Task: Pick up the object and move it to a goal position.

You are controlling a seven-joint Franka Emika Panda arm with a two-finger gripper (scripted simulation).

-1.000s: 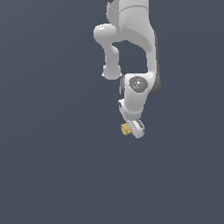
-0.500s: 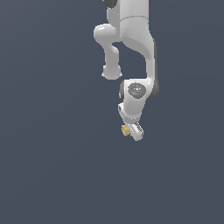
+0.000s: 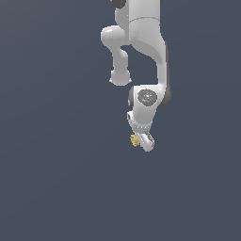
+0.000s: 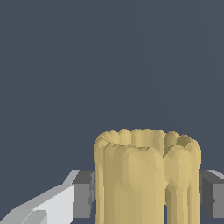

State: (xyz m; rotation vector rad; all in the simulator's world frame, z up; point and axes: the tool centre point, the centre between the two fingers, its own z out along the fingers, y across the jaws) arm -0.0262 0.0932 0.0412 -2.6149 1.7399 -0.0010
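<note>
gripper [image 3: 141, 140] clamped on tan ridged object [image 4: 146, 177], object held between the grey finger pads [image 4: 83, 194], flush against both, no readable markings seen, plain dark background

No text, label, brand, number or sign can be read in either view. The round grey disc [image 3: 147, 97] on the arm's wrist in the exterior view carries small marks too blurred to make out as letters. The yellow ridged block [image 4: 147, 177] and the grey pads [image 4: 83, 194] beside it bear no writing.
</note>
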